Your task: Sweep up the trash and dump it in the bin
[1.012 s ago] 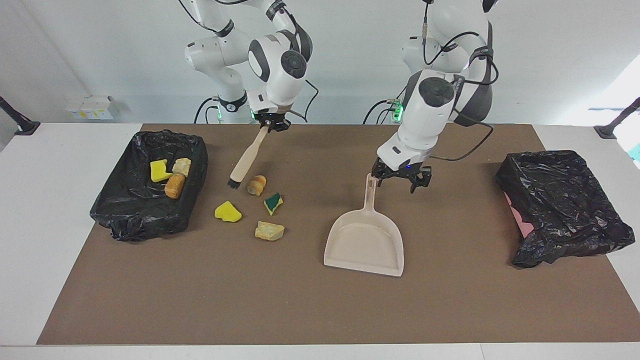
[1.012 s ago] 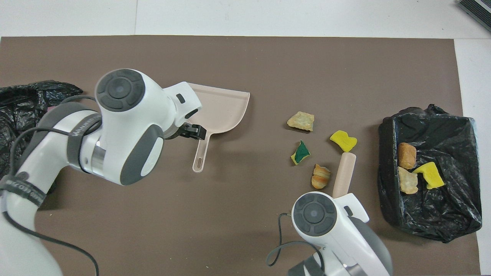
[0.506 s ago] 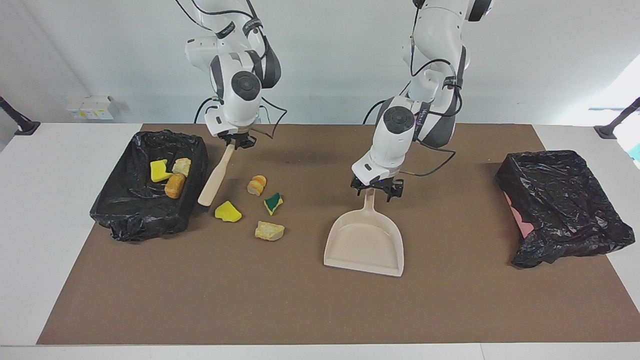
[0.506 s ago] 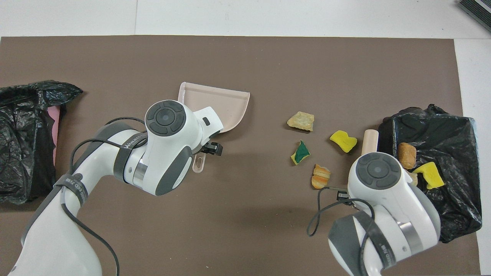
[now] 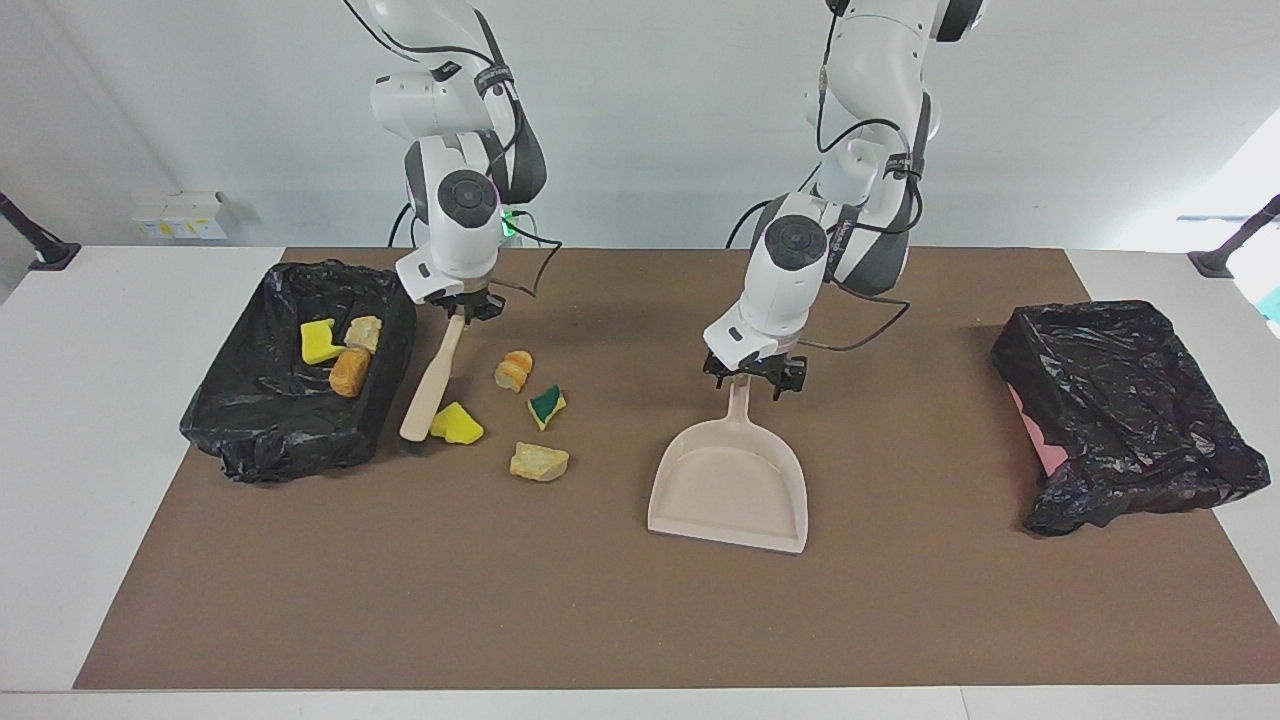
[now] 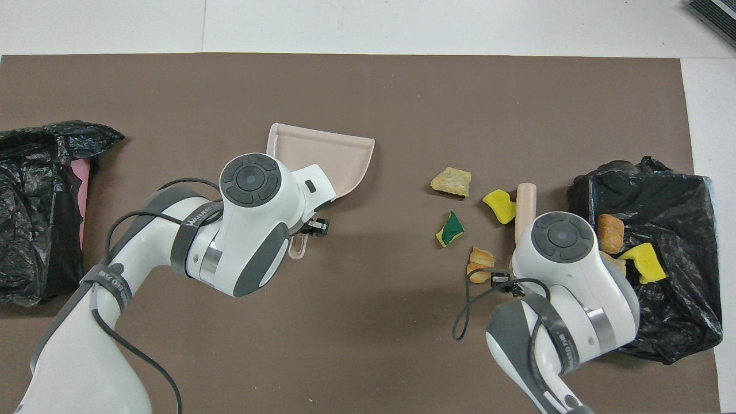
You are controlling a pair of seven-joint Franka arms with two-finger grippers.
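Note:
My right gripper (image 5: 462, 309) is shut on the handle of the beige brush (image 5: 430, 385), whose bristle end is down on the mat and touches a yellow sponge scrap (image 5: 458, 424). Three more trash scraps lie loose beside it: an orange bread chunk (image 5: 514, 370), a green-and-yellow sponge bit (image 5: 546, 405) and a tan chunk (image 5: 539, 461). The black-lined bin (image 5: 280, 440) at the right arm's end holds three scraps (image 5: 349, 371). My left gripper (image 5: 752, 376) is down at the handle of the beige dustpan (image 5: 730, 485), which lies flat. In the overhead view the brush (image 6: 525, 201) lies against the yellow sponge (image 6: 498, 205).
A second black bag (image 5: 1120, 410) with something pink under it lies at the left arm's end of the table. A brown mat (image 5: 640, 620) covers the table. The dustpan's mouth (image 6: 322, 141) faces away from the robots.
My right gripper carried the brush from beside the bread chunk toward the bin, then set its bristles against the yellow sponge and nudged it. My left gripper moved from beside the dustpan's handle onto it.

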